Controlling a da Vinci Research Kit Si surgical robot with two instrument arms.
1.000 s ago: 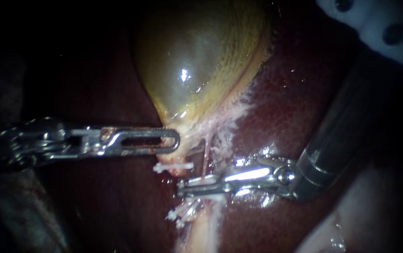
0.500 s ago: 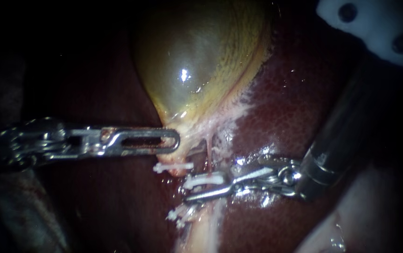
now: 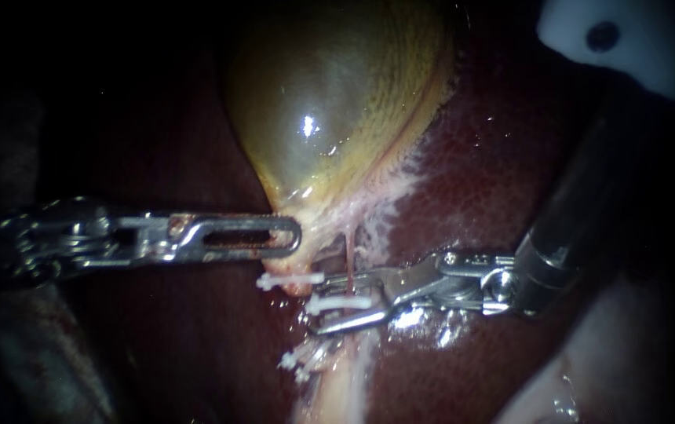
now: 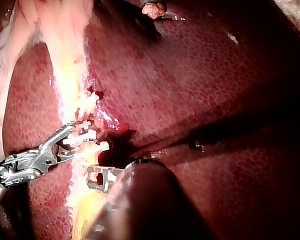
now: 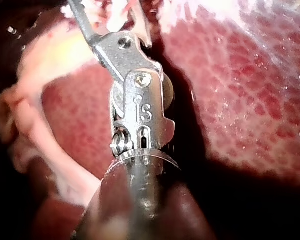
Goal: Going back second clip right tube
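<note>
Below the neck of the gallbladder (image 3: 330,94), where the thin right tube (image 3: 348,253) runs down over the liver (image 3: 494,196), a white clip (image 3: 339,302) sits across that tube between the spread jaws of my right instrument (image 3: 330,312). A gap shows on the lower side, so the jaws do not pinch it. The clip's long axis lies crosswise to the tube and nearly level in the endoscope view. One end points toward my left instrument (image 3: 294,235) and the other back along the right instrument's shaft. The main risk, as I judge it, is a snag. The lower jaw lies close under the clip and the upper one just above it, so backing off at an angle could hook the clip, drag it along the tube or twist it loose. This slender tube might tear under such a pull. A neighbouring clip (image 3: 290,279) sits just beside, and a cluster of clips (image 3: 300,363) lies lower down, near enough to be knocked. My left instrument rests at the gallbladder's neck; whether it grips there I cannot tell, but any added pull from it would tighten the tube.
</note>
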